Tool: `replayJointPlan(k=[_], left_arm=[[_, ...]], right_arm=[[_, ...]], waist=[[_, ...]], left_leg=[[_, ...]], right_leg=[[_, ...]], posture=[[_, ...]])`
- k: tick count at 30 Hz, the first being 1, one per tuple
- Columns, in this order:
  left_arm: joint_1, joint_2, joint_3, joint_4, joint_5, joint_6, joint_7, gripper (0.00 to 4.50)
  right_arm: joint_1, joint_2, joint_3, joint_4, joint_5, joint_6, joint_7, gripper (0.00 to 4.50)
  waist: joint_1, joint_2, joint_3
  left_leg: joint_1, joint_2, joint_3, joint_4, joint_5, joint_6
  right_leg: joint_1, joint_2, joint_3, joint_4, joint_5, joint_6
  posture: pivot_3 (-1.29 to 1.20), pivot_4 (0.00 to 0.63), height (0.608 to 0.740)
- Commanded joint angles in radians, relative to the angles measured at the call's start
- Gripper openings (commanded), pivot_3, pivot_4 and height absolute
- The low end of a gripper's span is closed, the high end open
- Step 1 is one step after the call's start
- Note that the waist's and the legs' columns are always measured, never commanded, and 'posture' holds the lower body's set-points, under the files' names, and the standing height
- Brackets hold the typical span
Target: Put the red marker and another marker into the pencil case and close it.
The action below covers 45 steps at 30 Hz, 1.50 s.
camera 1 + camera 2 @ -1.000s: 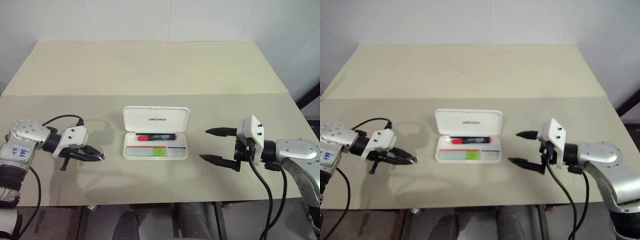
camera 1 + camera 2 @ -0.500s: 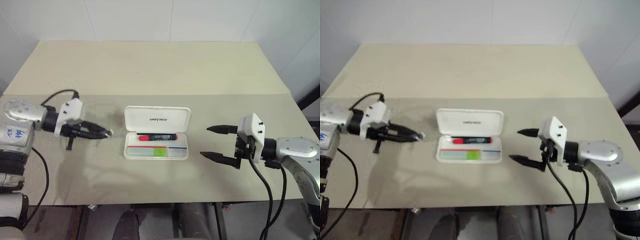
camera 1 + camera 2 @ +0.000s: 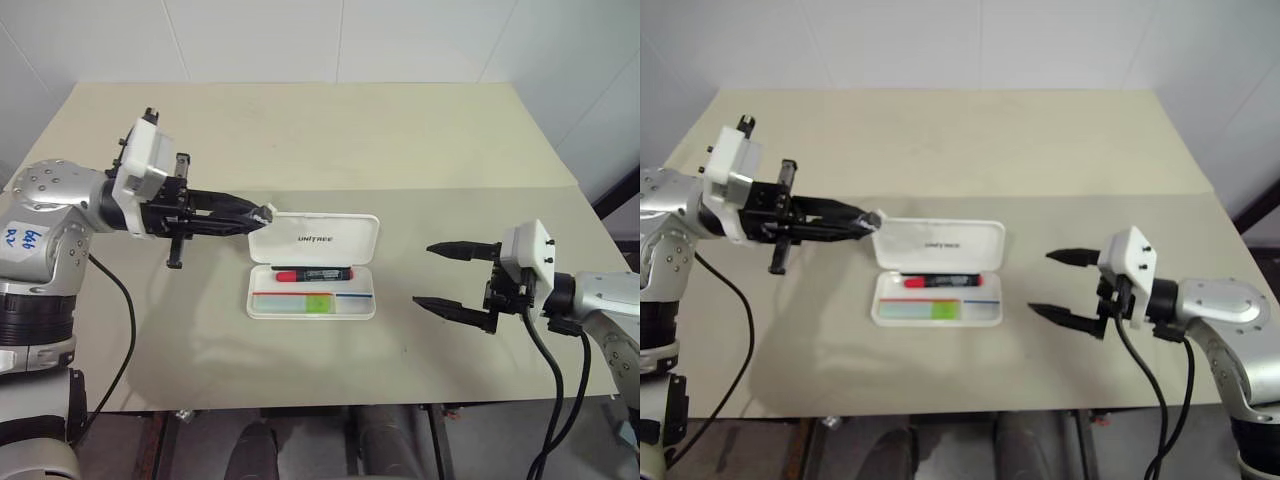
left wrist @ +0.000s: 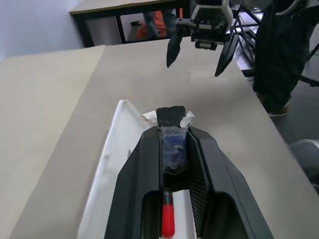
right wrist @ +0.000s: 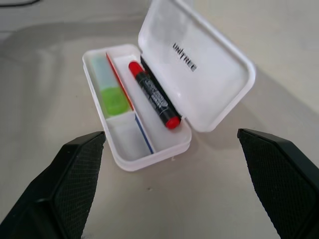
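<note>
The white pencil case (image 3: pixel 262 305) lies open at the table's middle, its lid (image 3: pixel 313 238) standing up at the back. Inside, the red marker (image 3: pixel 312 273) lies along the rear compartment and the light-green highlighter (image 3: pixel 318 303) lies in the front one. My left gripper (image 3: pixel 262 213) is shut on a small wrapped object and points right, its tips at the lid's upper left corner; whether they touch it I cannot tell. To the right of the case my right gripper (image 3: pixel 425 273) hangs open, facing it with nothing between its fingers. Looking along my right fingers (image 5: pixel 75 184), both markers (image 5: pixel 154 94) rest in the base.
The beige table (image 3: pixel 300 140) stretches far behind the case, with a seam (image 3: pixel 450 187) running across it. A black cable (image 3: pixel 110 300) hangs from my left wrist. Beyond the table's near side stand dark frames and a person's legs (image 4: pixel 279 55).
My left gripper, still shut, rose from the tabletop and swung right to the lid's upper left corner. The right gripper stays open, about where it was.
</note>
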Motion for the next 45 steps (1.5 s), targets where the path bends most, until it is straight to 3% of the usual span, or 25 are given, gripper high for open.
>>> replayJointPlan(k=[1,8,14,17,22,31,45], left_arm=[[-0.089,-0.047,-0.085,-0.06,0.062,-0.001,0.031,0.37],[-0.16,-0.221,-0.239,-0.046,0.159,-0.016,0.074,0.37],[-0.165,-0.247,-0.241,-0.034,0.179,-0.031,0.067,0.37],[-0.202,-0.354,-0.393,0.014,0.325,0.043,0.203,0.37],[-0.21,-0.419,-0.456,0.048,0.408,0.048,0.241,0.37],[-0.192,-0.43,-0.558,-0.009,0.539,0.124,0.277,0.37],[-0.129,-0.37,-0.603,-0.154,0.589,0.205,0.259,0.37]], right_arm=[[0.029,-0.005,-0.058,0.028,-0.006,-0.073,0.021,4.5],[0.111,0.003,-0.103,-0.011,-0.01,-0.109,-0.018,4.5],[0.127,0.0,-0.105,-0.022,-0.004,-0.113,-0.031,4.5],[0.279,0.032,-0.168,-0.12,-0.002,-0.143,-0.035,4.5],[0.363,0.052,-0.196,-0.172,0.026,-0.169,-0.028,4.5],[0.384,0.054,-0.188,-0.178,0.022,-0.187,-0.049,4.5],[0.366,0.051,-0.161,-0.166,0.018,-0.185,-0.065,4.5]], waist=[[0.003,0.0,0.0],[0.022,0.0,0.0],[0.018,0.0,0.0],[0.04,0.0,0.0],[0.043,0.0,0.0],[0.025,0.0,0.0],[0.023,0.0,0.0]], left_leg=[[0.0,0.0,0.0,0.001,0.0,0.0],[-0.001,-0.001,0.0,0.002,0.0,0.0],[0.001,-0.001,0.0,0.002,0.0,0.0],[0.0,-0.001,0.0,0.002,0.001,0.0],[-0.004,-0.001,0.004,0.005,0.001,0.0],[-0.001,-0.001,0.006,0.008,0.002,0.0],[0.0,-0.001,0.006,0.014,0.002,0.001]], right_leg=[[0.0,0.0,0.0,0.0,0.0,0.0],[0.002,0.001,0.002,-0.003,0.001,0.001],[0.002,0.001,0.003,-0.002,0.001,0.001],[0.003,0.001,0.003,-0.003,0.0,0.001],[0.006,0.0,0.007,-0.014,0.0,-0.002],[0.008,0.001,0.009,-0.013,-0.001,-0.006],[0.011,0.001,0.01,-0.013,0.0,-0.006]], posture=[[0.0,0.15,0.74],[0.0,0.15,0.74],[0.0,0.15,0.74],[0.0,0.15,0.74],[0.0,0.15,0.74],[0.0,0.15,0.74],[0.0,0.15,0.74]])
